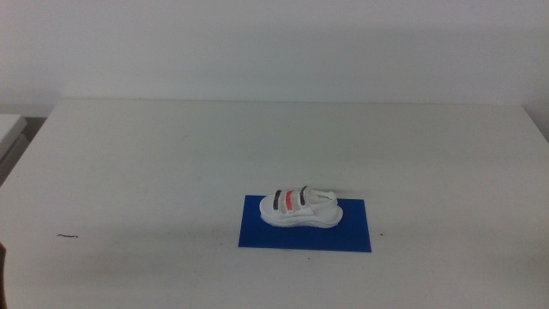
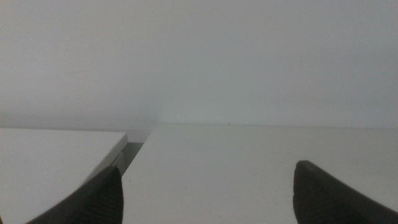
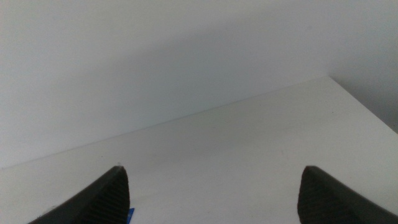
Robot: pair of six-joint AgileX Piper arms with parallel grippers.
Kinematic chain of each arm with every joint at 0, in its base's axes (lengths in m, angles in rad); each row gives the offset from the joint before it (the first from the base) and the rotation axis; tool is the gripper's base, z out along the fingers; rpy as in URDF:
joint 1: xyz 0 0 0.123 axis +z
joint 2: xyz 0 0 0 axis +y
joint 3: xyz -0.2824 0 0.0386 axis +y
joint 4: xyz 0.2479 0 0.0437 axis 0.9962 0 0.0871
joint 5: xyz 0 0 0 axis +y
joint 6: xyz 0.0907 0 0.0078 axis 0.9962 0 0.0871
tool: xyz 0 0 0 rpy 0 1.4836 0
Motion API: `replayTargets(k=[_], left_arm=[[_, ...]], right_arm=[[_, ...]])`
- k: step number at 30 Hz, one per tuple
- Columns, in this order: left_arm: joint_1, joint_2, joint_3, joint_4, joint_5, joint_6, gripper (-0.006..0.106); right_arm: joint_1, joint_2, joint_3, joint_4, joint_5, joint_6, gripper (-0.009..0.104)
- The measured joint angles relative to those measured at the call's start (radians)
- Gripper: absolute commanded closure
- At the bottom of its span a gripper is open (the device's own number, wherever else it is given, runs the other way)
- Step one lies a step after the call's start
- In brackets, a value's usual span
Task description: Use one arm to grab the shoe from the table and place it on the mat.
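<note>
Both tools, the left tool [image 2: 205, 193] and right tool [image 3: 211, 193], wait spread wide and empty off the wide white worktop [image 1: 171, 154], since the small white strapped shoe [image 1: 301, 208] already rests on the flat deep-blue mat [image 1: 352, 236], so seemingly nothing remains.

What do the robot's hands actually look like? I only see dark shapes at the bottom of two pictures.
Those shapes are the tips of its grippers. The left gripper and right gripper each show two dark grey-black jaws, wedge-shaped with rounded tips and a matte, faintly textured surface. No cables, markings or arm bodies are visible; the middle view shows neither arm.
</note>
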Motion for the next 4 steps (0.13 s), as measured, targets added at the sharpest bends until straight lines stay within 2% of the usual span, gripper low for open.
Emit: replayTargets(k=[4], left_arm=[[0.0,0.0,0.0,0.013,0.0,0.0,0.007]], right_arm=[[0.0,0.0,0.0,0.0,0.0,0.0,0.016]])
